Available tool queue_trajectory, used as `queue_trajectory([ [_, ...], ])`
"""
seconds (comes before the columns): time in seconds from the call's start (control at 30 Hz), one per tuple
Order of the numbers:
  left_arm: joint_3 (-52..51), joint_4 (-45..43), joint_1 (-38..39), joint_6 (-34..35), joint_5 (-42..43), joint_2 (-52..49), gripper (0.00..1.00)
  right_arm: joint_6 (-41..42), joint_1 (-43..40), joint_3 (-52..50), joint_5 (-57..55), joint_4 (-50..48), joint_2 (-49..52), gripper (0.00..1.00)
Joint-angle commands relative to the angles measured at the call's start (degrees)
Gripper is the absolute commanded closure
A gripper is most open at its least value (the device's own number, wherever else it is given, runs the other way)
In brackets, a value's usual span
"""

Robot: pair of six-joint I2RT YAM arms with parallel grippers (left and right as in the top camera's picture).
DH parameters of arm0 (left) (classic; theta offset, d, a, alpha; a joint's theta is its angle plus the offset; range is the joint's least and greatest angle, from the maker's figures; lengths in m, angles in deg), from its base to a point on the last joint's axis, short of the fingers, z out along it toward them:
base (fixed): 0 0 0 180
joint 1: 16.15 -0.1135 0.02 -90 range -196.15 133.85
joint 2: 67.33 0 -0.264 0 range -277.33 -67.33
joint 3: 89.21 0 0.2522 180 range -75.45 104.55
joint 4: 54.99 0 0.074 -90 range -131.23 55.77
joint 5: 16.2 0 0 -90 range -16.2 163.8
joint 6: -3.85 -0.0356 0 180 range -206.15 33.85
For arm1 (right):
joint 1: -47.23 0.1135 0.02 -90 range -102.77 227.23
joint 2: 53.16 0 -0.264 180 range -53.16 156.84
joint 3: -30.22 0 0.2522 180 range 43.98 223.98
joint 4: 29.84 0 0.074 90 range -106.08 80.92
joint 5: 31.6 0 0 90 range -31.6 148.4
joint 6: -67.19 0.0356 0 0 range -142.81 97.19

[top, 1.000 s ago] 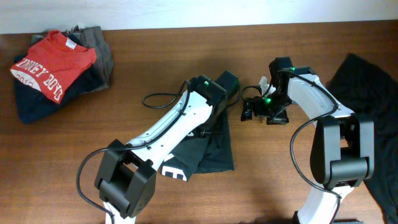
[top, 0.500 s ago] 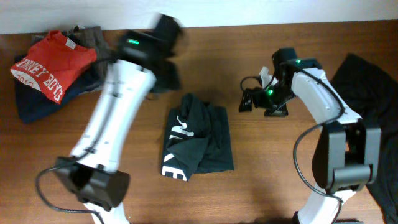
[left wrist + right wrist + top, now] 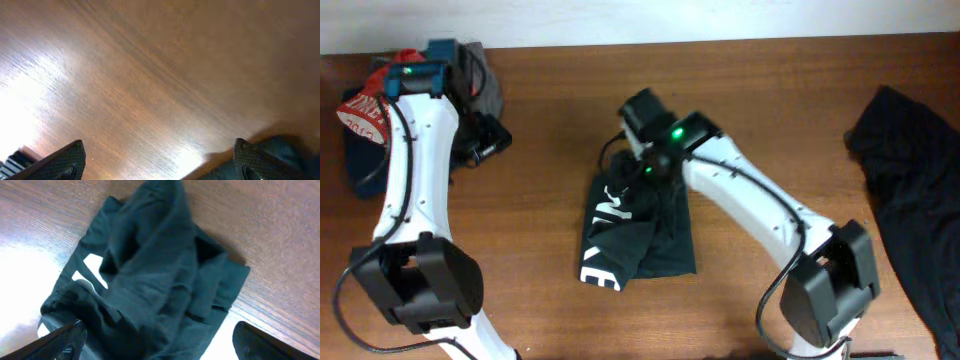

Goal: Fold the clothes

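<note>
Fabric this thin is light, limp and in no danger of breaking, but it sags and slides on itself, so a fold holds only if it is pinched at an edge or corner through all its layers and dragged low across the wood. The black T-shirt (image 3: 655, 235) lies roughly folded in the middle of the table (image 3: 770, 90), its near end towards the front edge with the white lettering (image 3: 602, 240) along its left side. Its rumpled far end looks like the sensible place to take hold. The right gripper (image 3: 157, 342) hangs just over that end, fingers wide apart and empty. Whether they touch the cloth cannot be told, and the arm covers the shirt's far corners from overhead. At the right edge a loose black garment (image 3: 910, 180) runs out of view. Further back on the left, the left gripper (image 3: 160, 162) is spread open over bare wood with nothing in it. A dark patch (image 3: 285, 150) at the corner of its view is too blurred to name. In the far left corner sits a pile: a navy garment (image 3: 360, 175) nearest, a red shirt (image 3: 365, 108) on top and a grey garment (image 3: 488, 88) behind, all partly hidden by the left arm.
</note>
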Motion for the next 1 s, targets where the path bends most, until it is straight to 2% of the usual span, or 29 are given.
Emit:
queue_trajectory([
  [0.0,-6.3,-2.5,-0.3,0.6,0.9,1.1,0.06,2.4,3.8,1.0,-9.2,-1.2,0.1,0.04],
  [0.17,-12.4,-6.1,-0.3,0.6,4.2,1.1,0.05,5.8,5.2,1.0,-9.9,-3.0,2.6,0.08],
  [0.4,-13.3,-6.3,-0.3,0.6,4.3,1.1,0.05,6.4,5.2,1.0,-9.9,-3.9,7.0,0.17],
  [0.57,-13.3,-6.3,-0.3,0.6,4.3,1.1,0.05,7.1,5.1,1.0,-9.9,-3.5,7.8,0.36],
  [0.63,-13.3,-6.3,-0.3,0.6,4.3,1.1,0.05,7.1,5.1,1.0,-9.9,-3.4,8.0,0.39],
  [0.7,-13.3,-6.3,-0.3,0.6,4.3,1.1,0.05,7.1,4.9,1.0,-11.2,-3.3,8.6,0.53],
  [0.73,-13.3,-6.3,-0.3,0.6,4.3,1.1,0.05,7.1,4.6,1.0,-11.9,-3.3,8.7,0.65],
  [0.77,-13.3,-6.3,-0.3,0.6,4.3,1.1,0.05,7.1,4.4,1.0,-11.9,-3.3,8.7,0.69],
  [0.8,-13.3,-6.3,-0.3,0.6,4.3,1.1,0.05,7.2,3.9,1.0,-11.9,-3.3,8.7,0.81],
  [0.87,-13.3,-6.3,-0.3,0.6,4.3,1.1,0.05,8.3,2.8,1.0,-13.1,-3.0,8.7,0.96],
  [0.97,-13.3,-6.3,-0.3,0.6,4.3,1.1,0.05,8.3,0.8,1.0,-14.1,-2.2,8.7,0.96],
])
